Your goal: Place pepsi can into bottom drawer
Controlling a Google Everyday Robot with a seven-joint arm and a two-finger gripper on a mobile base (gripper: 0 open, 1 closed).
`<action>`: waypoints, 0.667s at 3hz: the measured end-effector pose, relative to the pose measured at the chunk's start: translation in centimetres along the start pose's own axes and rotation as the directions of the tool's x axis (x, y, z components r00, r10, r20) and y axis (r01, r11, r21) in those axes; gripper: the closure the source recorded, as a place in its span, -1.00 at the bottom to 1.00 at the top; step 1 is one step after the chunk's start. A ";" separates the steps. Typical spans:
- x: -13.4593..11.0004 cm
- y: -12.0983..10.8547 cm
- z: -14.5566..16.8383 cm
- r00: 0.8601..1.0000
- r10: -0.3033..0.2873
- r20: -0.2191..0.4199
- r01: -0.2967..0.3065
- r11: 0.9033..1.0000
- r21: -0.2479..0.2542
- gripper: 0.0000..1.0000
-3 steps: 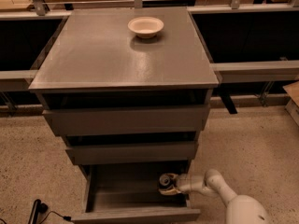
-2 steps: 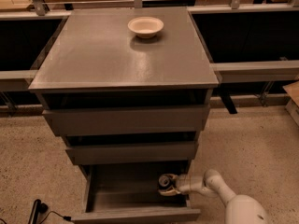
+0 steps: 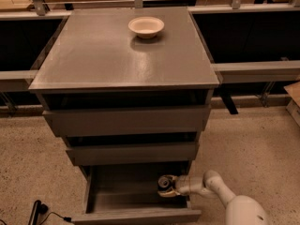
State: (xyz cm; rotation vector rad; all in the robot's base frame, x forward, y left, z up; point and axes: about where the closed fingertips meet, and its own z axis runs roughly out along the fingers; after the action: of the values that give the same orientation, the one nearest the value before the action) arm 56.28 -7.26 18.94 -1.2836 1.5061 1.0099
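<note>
Speckled beige floor (image 3: 262,139); grey wood-look three-drawer cabinet (image 3: 122,60), with a cream round bowl (image 3: 146,26) near its top's back edge. Shallow grey bottom drawer (image 3: 136,215): pulled out, ready to receive. Small dark, silver-topped pepsi can (image 3: 164,182): upright at the drawer's right side, between the opening fingers of the cream two-finger gripper (image 3: 168,189), which reaches in from the right, apparently for setting down. No lettering legible.

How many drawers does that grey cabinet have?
3, stacked: the top drawer, the middle drawer, and the bottom drawer, pulled open, where the gripper is opening around the can inside. None seem hidden.
</note>
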 end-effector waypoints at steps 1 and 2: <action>0.0 0.1 0.3 1.000 0.001 0.002 -0.001 1.000 -0.004 -0.42; 0.0 0.3 0.5 1.000 0.003 0.004 -0.003 1.000 -0.008 -0.90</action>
State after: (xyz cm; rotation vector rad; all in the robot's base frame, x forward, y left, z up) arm 56.08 -6.70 18.81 -1.2851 1.5026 1.0208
